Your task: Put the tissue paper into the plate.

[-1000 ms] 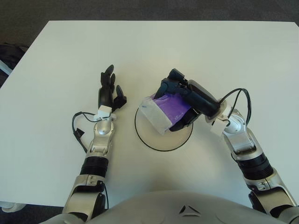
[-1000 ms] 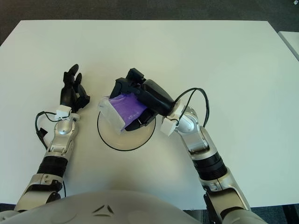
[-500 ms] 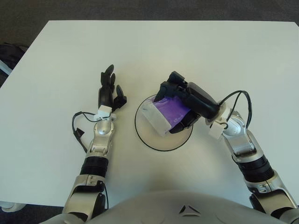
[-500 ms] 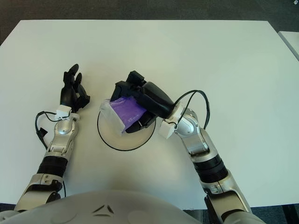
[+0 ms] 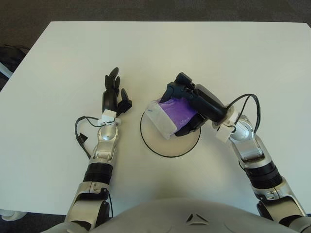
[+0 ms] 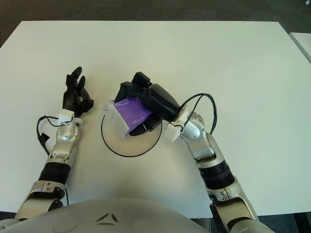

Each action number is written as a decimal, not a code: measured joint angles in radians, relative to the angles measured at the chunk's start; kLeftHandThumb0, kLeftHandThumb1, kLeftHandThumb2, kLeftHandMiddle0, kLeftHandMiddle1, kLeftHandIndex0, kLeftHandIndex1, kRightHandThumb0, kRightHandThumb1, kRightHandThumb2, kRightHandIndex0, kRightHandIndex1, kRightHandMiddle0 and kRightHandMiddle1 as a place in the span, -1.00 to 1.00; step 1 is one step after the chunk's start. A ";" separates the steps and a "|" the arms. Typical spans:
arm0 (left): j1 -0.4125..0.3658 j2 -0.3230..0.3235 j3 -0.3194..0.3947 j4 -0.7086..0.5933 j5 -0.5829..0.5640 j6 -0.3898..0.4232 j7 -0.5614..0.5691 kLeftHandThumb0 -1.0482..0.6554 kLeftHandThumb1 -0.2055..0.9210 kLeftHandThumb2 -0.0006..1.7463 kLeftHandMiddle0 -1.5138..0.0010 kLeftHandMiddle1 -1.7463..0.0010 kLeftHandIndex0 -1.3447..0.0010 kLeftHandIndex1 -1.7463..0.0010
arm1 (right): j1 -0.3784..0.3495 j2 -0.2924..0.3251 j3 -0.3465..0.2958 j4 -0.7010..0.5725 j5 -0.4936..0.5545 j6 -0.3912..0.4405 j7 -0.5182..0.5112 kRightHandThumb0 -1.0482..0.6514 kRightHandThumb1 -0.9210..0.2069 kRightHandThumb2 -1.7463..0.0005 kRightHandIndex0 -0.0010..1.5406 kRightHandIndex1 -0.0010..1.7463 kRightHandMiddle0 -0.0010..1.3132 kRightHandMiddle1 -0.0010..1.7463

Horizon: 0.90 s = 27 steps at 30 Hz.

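Observation:
A purple tissue pack with clear white ends (image 5: 171, 114) is held over the upper part of the white plate with a dark rim (image 5: 165, 144) at the table's middle. My right hand (image 5: 193, 103) is shut on the pack, black fingers curled over its far and right sides. Whether the pack touches the plate I cannot tell. My left hand (image 5: 113, 95) shows left of the plate, its fingers spread and pointing away, holding nothing.
The white table (image 5: 155, 53) stretches wide behind and to both sides of the plate. A black cable (image 5: 80, 138) loops at my left wrist and another (image 5: 250, 104) arches at my right wrist. Dark floor borders the table's far edge.
My right hand with the pack has stayed almost still over the plate. My left hand has not moved.

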 measured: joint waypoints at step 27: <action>-0.015 0.027 -0.006 0.023 0.000 -0.015 -0.010 -0.70 1.00 0.13 0.68 1.00 1.00 0.41 | -0.085 -0.143 -0.004 0.000 -0.071 0.021 0.129 -1.00 -1.00 0.34 -1.00 -1.00 -1.00 -1.00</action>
